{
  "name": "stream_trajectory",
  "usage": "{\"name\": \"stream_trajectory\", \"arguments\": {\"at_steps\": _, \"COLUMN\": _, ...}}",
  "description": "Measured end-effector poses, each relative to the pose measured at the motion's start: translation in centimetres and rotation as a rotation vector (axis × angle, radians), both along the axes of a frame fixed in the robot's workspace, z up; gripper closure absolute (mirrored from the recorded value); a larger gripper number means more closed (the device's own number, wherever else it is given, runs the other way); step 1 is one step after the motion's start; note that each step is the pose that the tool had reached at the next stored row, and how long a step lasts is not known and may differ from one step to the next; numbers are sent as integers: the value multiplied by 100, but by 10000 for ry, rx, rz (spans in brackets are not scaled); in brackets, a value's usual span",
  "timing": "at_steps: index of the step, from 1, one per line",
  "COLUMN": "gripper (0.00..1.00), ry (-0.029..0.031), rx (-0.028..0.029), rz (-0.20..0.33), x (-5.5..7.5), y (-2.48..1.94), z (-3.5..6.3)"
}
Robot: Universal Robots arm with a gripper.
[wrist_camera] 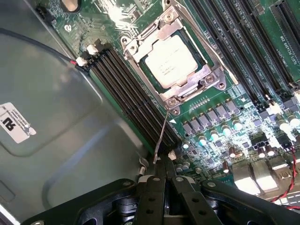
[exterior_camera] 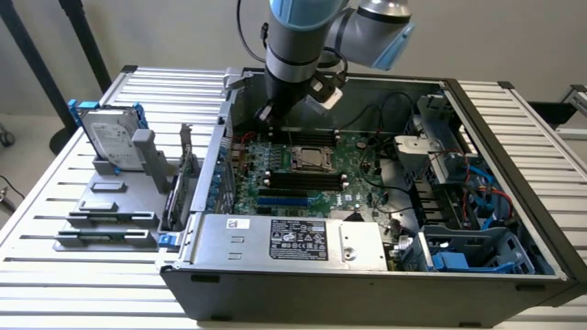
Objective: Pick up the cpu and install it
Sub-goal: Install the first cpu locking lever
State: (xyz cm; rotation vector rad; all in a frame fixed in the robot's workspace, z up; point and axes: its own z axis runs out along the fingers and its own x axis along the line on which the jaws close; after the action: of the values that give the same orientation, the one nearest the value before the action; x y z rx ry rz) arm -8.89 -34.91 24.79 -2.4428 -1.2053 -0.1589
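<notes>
Wrist view, closest first: the gripper (wrist_camera: 164, 169) has its two dark fingers (wrist_camera: 154, 192) pressed together, with no gap at the tips. A thin metal lever (wrist_camera: 161, 133) slants from the fingertips up to the corner of the socket frame (wrist_camera: 190, 89). Its free end meets the fingertips. Whether it is pinched or just lies against them cannot be told.

Next out is a bank of black memory slots (wrist_camera: 126, 91), running alongside the socket and next to the grey case wall (wrist_camera: 56, 112), which carries a white sticker (wrist_camera: 14, 123).

Past the lever, the cpu (wrist_camera: 171, 61) lies flat inside the socket frame with its silvery top facing up. It is clear of the fingers, with the full length of the lever between them. The green motherboard (wrist_camera: 220, 117) surrounds the socket, and another set of long slots (wrist_camera: 234, 42) lies on its far side.

Exterior view, front to back: the labelled power-supply box (exterior_camera: 293, 239) sits against the front wall of the open computer case (exterior_camera: 367, 292). Behind it is the motherboard (exterior_camera: 358, 185), with the cpu (exterior_camera: 308, 157) seated near its middle. The gripper (exterior_camera: 272, 118) hangs over the far edge of the board, beyond the cpu and slightly towards the exterior view's left, below the arm (exterior_camera: 298, 41).

Outside the case, on the exterior view's left, a hard drive (exterior_camera: 112, 141) in a blue bracket stands upright on a grey fixture (exterior_camera: 110, 206).
</notes>
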Motion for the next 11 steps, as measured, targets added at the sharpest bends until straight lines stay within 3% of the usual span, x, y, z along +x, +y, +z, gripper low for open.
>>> {"name": "stream_trajectory", "arguments": {"at_steps": 4, "gripper": 89, "ry": -111, "rx": -42, "rz": -108, "x": 14, "y": 0, "z": -6}}
{"name": "stream_trajectory", "arguments": {"at_steps": 11, "gripper": 89, "ry": -461, "rx": -58, "rz": -123, "x": 111, "y": 0, "z": -32}}
